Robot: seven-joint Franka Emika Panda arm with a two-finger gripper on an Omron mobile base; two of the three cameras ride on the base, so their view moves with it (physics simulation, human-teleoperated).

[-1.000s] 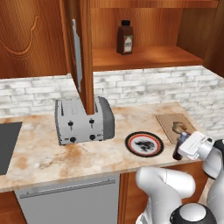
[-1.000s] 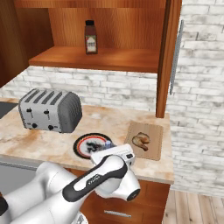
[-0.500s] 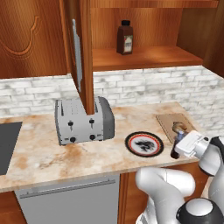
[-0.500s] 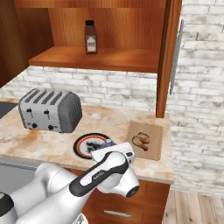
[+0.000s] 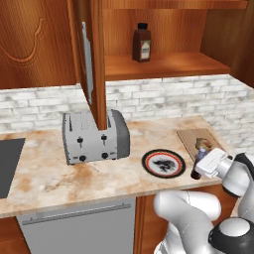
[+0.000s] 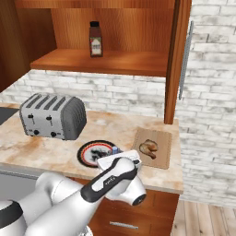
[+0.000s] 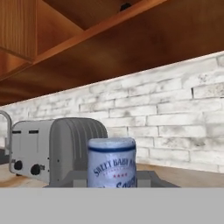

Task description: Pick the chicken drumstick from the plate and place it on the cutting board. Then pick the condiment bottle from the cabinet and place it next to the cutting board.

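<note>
Now arm bent low at counter edge, jaws clamped on condiment bottle (image 7: 112, 162).

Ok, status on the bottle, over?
Tool shut on condiment bottle, low at the counter's front. Chicken drumstick on cutting board. Plate close beside bottle; not yet released.

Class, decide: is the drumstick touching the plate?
Apart. In the right base view the drumstick lies on the cutting board, with bare counter between the board and the plate.
</note>
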